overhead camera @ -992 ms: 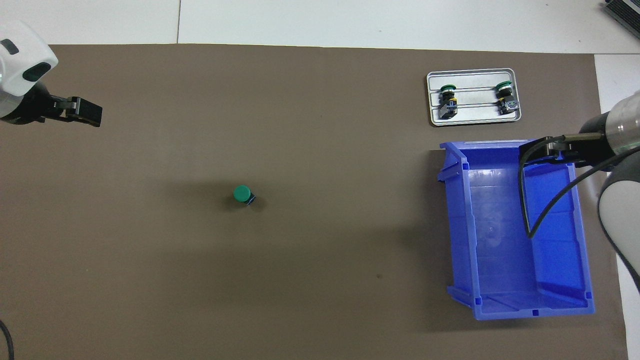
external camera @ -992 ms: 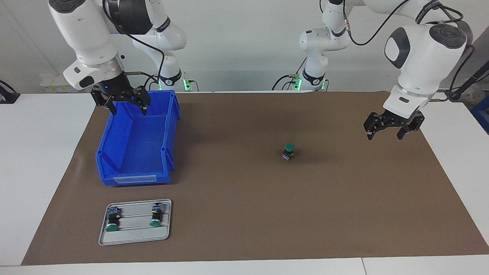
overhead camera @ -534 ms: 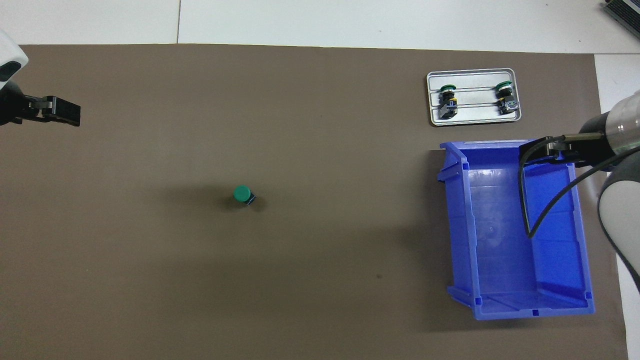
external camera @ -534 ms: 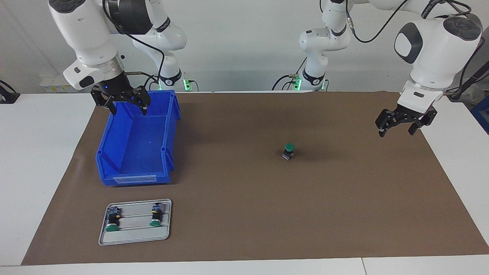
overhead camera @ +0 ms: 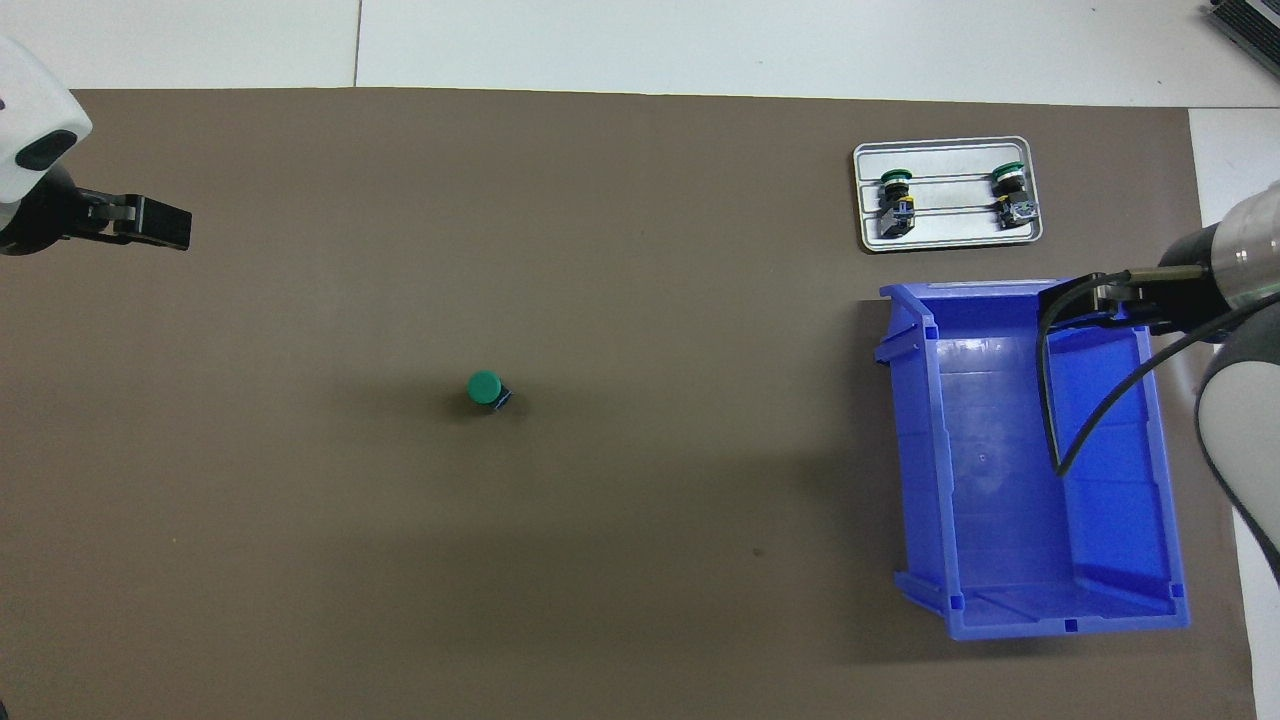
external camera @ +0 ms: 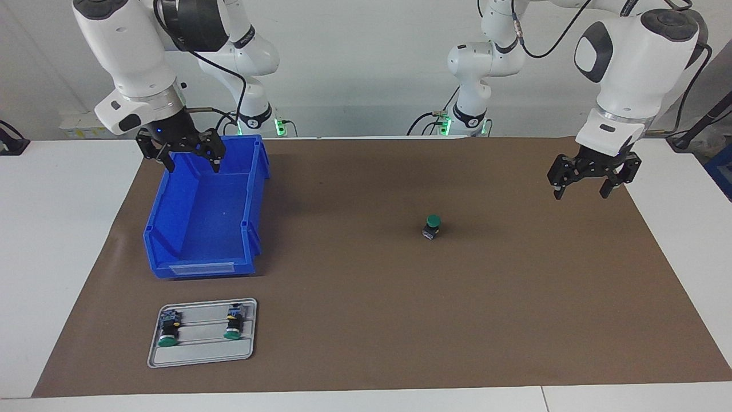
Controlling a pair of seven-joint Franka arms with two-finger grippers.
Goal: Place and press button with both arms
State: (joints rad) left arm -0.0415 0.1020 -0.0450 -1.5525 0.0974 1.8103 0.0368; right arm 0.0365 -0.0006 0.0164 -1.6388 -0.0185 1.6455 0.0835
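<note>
Both grippers I see spread open and empty: left gripper (external camera: 592, 182) over bare mat (external camera: 366, 343), right gripper (external camera: 186, 153) over the blue bin (external camera: 171, 229); the button (external camera: 432, 226) stands upright alone.

Green-capped button (external camera: 432, 224), blue bin (external camera: 206, 214), grey tray (external camera: 201, 355), brown mat (external camera: 400, 315).

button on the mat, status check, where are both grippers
Left gripper open, up over the mat's edge, empty. Right gripper open over the blue bin, empty. Button upright mid-mat, untouched. Path clear.
</note>
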